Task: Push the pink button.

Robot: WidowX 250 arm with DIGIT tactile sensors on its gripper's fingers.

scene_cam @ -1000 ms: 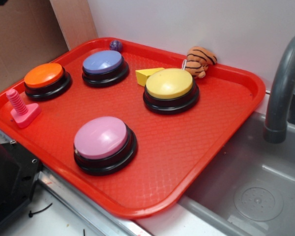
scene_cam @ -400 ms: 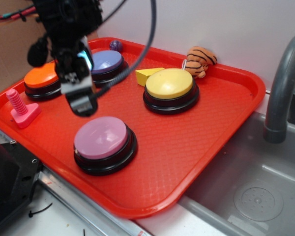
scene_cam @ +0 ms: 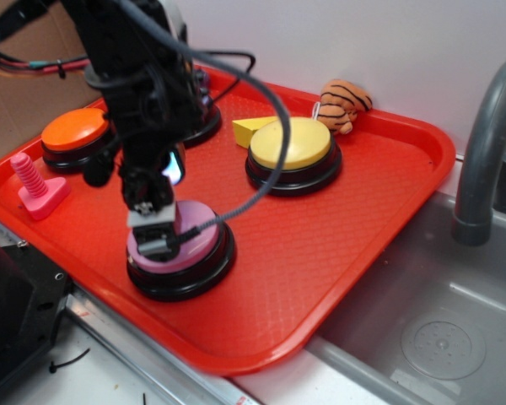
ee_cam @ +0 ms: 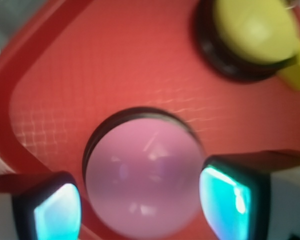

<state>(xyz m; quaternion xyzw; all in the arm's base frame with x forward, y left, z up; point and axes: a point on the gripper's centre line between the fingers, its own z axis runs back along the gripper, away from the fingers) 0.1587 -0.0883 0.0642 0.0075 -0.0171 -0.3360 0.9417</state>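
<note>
The end effector (scene_cam: 154,239) was right down on the pink button (scene_cam: 198,245), low and left of centre in the exterior view, on the near part of the red tray (scene_cam: 354,219). From the outside its tip sat against the left side of the pink dome, with a grey cable looping off it to the right. In the wrist view the two fingers (ee_cam: 227,195) stood wide apart, one at the lower left corner and one at the lower right, with the pink button (ee_cam: 140,182) filling the space between them; nothing was gripped, and whether the pads actually touched the dome I could not tell.

Four dome buttons counted on the tray, each on a black ring base. One pink at the front. One orange button (scene_cam: 72,129) at the left edge. One yellow button (scene_cam: 291,143) right of centre, also showing in the upper right of the wrist view. One more at the back, its base (scene_cam: 204,126) just peeking out behind the arm, colour hidden.

Small pieces: one pink bolt toy (scene_cam: 32,184) standing upright near the tray's left rim, below the orange button. One yellow wedge (scene_cam: 249,129) touching the yellow button's upper left. One striped orange tiger toy (scene_cam: 344,103) at the back rim, above the yellow button.

To the right of the tray lay one grey sink (scene_cam: 438,321), with one grey faucet (scene_cam: 485,143) curving up at the right edge.
</note>
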